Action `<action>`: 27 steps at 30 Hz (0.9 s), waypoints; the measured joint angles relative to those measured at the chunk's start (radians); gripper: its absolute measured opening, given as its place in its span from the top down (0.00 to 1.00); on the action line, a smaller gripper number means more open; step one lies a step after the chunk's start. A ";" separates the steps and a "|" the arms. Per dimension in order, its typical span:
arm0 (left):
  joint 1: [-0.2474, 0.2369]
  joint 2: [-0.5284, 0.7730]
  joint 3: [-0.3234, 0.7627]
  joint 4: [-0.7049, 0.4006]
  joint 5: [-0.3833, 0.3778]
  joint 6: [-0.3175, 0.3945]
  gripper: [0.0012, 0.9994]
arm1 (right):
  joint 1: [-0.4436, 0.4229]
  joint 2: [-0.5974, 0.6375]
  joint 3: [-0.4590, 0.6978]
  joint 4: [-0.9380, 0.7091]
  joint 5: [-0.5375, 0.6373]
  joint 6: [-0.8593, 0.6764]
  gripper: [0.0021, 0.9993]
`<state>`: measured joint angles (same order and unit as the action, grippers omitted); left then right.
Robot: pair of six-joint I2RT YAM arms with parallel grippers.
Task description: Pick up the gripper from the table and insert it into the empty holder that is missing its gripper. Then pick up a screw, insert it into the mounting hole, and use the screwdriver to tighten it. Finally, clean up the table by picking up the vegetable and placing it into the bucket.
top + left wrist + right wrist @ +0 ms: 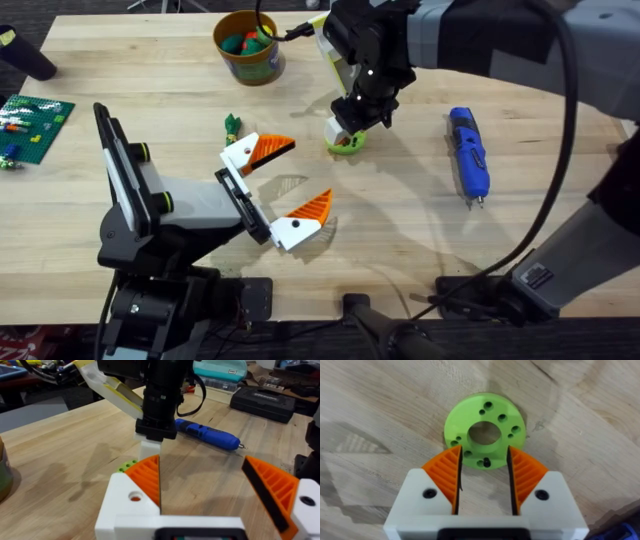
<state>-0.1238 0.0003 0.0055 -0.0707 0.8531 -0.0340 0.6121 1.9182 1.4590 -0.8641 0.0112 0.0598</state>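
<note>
Left claw (283, 190): I see it spread wide over the bare table (400, 220), nothing between its orange pads (268, 148). It sits a little left of the middle of the overhead view.

Right claw (484, 476): its own camera shows it partly open, pads on either side of the near rim of the green disc (485, 431) with nothing held between them. From overhead I only see the dark arm poised above that disc (346, 143), so the gap is clear from the wrist view alone.

Green disc: flat on the wood, a large centre hole ringed by small holes; one near-side hole looks to hold a dark speck, too small for me to tell.

Screwdriver (468, 155): lies on the table to the right of the disc, well apart from both claws, bit toward the near edge. The left wrist camera shows it behind the right arm (207, 434).

Vegetable (232, 125): small green piece on the table just beyond the left claw's far finger.

Bucket (248, 47): at the far edge, toys inside it.
</note>
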 joint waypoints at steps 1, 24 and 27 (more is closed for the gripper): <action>0.000 0.000 0.000 0.001 0.000 0.000 0.02 | 0.000 0.000 0.000 -0.001 -0.001 0.000 0.51; 0.000 0.000 0.000 0.001 -0.001 -0.001 0.02 | 0.000 -0.001 0.100 -0.167 -0.001 -0.057 0.51; 0.000 0.000 0.000 0.001 -0.001 -0.001 0.02 | 0.000 0.000 0.102 -0.175 -0.001 -0.060 0.51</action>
<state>-0.1238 0.0006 0.0055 -0.0696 0.8524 -0.0345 0.6121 1.9179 1.5608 -1.0392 0.0105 -0.0004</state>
